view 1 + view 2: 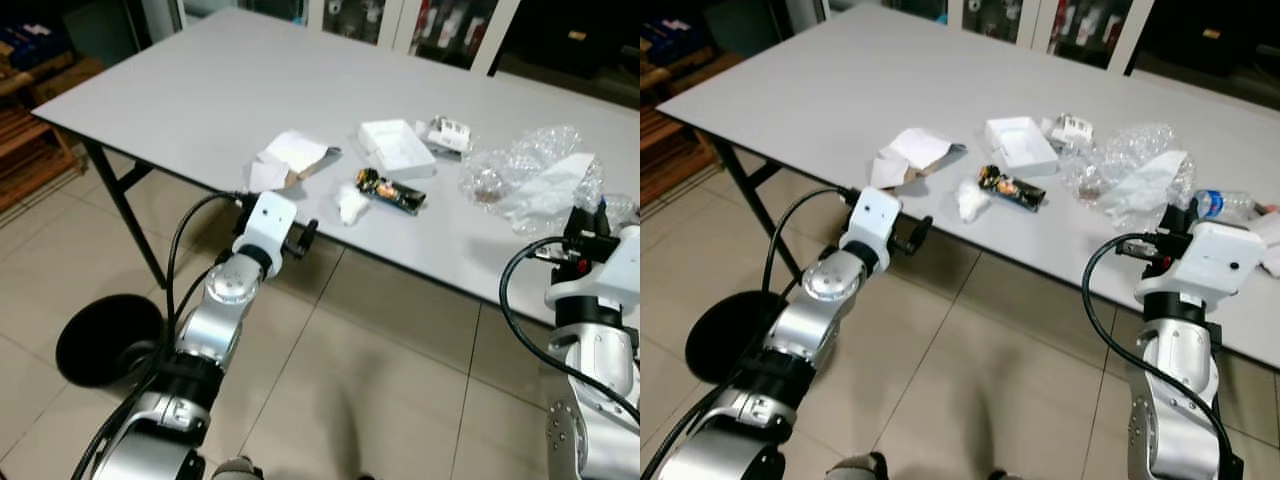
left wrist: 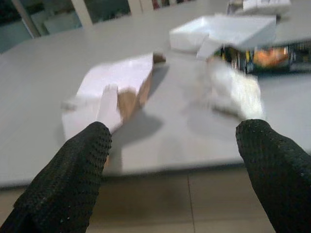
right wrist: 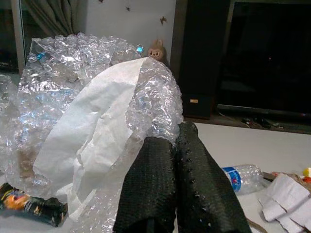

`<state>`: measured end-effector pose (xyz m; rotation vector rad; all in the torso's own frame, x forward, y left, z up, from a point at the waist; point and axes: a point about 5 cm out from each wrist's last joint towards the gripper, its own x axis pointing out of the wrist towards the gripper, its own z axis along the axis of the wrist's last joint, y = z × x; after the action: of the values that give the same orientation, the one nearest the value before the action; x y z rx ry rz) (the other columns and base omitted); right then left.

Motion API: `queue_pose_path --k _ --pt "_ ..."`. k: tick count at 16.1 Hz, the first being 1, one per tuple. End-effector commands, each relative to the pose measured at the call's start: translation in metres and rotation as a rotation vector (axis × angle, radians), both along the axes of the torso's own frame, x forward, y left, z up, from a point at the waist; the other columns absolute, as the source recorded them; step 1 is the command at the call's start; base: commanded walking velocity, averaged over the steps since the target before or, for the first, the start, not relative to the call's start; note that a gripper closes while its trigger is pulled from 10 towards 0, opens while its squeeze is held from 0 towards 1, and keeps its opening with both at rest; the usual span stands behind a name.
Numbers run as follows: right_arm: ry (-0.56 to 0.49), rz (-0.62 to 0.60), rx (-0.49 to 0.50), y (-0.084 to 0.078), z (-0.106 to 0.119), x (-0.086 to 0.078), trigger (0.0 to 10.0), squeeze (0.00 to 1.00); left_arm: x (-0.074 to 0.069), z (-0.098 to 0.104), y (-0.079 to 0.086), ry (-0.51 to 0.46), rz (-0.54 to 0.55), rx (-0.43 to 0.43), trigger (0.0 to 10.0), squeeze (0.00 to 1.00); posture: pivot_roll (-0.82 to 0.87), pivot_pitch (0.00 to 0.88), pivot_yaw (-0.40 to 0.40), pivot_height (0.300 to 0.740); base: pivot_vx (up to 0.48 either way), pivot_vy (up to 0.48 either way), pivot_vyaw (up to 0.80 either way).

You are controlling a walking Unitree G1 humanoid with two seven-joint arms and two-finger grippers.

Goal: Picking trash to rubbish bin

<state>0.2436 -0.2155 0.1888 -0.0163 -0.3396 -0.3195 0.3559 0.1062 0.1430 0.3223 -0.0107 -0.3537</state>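
Grey table (image 1: pixel 200 90) holds all the trash but the bubble wrap; nothing is binned yet, I judge. My left gripper (image 2: pixel 175 160), fingers spread and empty, faces the paper (image 2: pixel 119 85). My right gripper (image 3: pixel 177 179), pressed shut, holds bubble wrap (image 3: pixel 97 111).

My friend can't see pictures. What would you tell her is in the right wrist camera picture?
Two black fingers of the robot's right gripper, pressed together, hold a big heap of clear bubble wrap with white paper above a grey table. A plastic water bottle lies to one side, and a dark snack wrapper to the other.
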Motion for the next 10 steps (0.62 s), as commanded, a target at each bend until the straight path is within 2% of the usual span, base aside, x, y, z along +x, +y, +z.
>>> queue_pose_path --k 1,4,10 --pt "-0.011 -0.022 -0.004 -0.0036 0.0025 -0.0038 10.0 0.00 0.0014 0.0005 -0.0021 0.002 -0.017 -0.009 10.0 0.00 0.19 0.132 -0.050 0.740 0.356 0.000 0.00" --pt "-0.011 -0.023 -0.007 -0.0038 0.0027 -0.0041 10.0 0.00 0.0021 -0.0010 -0.0035 0.006 -0.013 -0.010 10.0 0.00 0.19 0.131 -0.051 0.740 0.337 0.000 0.00" --pt "-0.011 -0.022 -0.012 -0.0045 0.0037 -0.0031 10.0 0.00 0.0034 -0.0026 -0.0024 0.005 0.020 -0.015 10.0 0.00 0.18 0.132 -0.056 0.740 0.000 0.000 0.00"
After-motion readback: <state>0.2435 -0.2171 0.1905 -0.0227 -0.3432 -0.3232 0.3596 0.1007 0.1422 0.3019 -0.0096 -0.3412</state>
